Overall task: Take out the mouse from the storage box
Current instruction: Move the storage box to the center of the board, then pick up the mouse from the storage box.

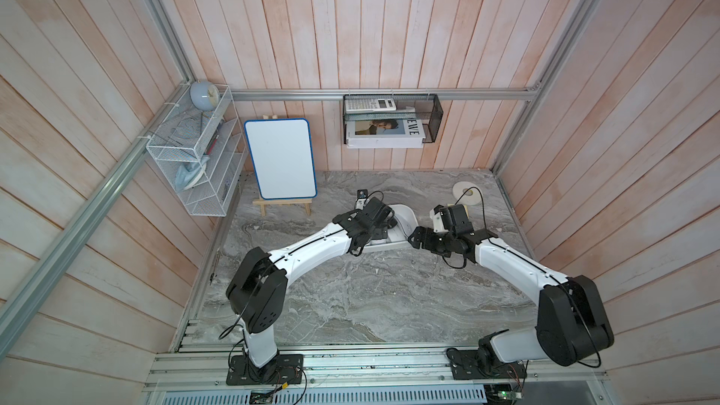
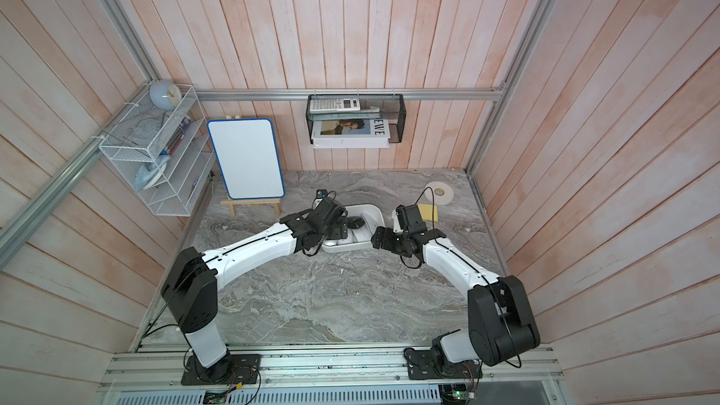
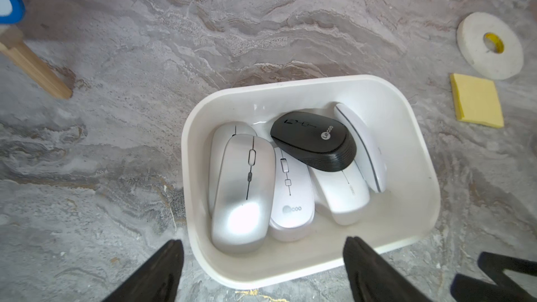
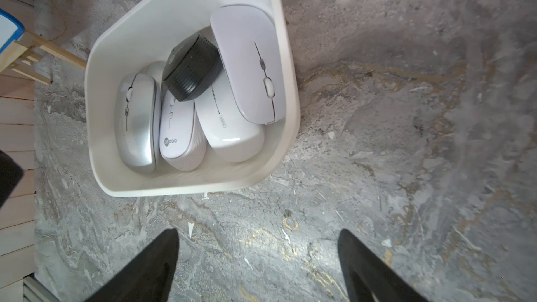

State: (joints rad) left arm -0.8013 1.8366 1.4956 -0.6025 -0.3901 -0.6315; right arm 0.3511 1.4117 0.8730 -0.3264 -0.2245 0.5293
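The white storage box (image 3: 290, 82) sits on the marble tabletop and holds several mice. A black mouse (image 3: 313, 140) lies on top of white ones, beside a silver mouse (image 3: 242, 187). My left gripper (image 3: 263, 241) hovers over the box's near rim, open, with nothing between its fingers. My right gripper (image 4: 258, 231) is open over bare table beside the box (image 4: 290, 82), also holding nothing. The right wrist view shows the black mouse (image 4: 190, 68) and the silver mouse (image 4: 135, 123). In both top views the left arm covers much of the box (image 1: 407, 216) (image 2: 374, 214).
A roll of white tape (image 3: 489, 45) and a yellow sticky-note pad (image 3: 476, 100) lie beyond the box. A whiteboard on a wooden easel (image 1: 279, 157) stands at the back left. On the walls hang a white wire shelf (image 1: 195, 157) and a black mesh basket (image 1: 391, 118).
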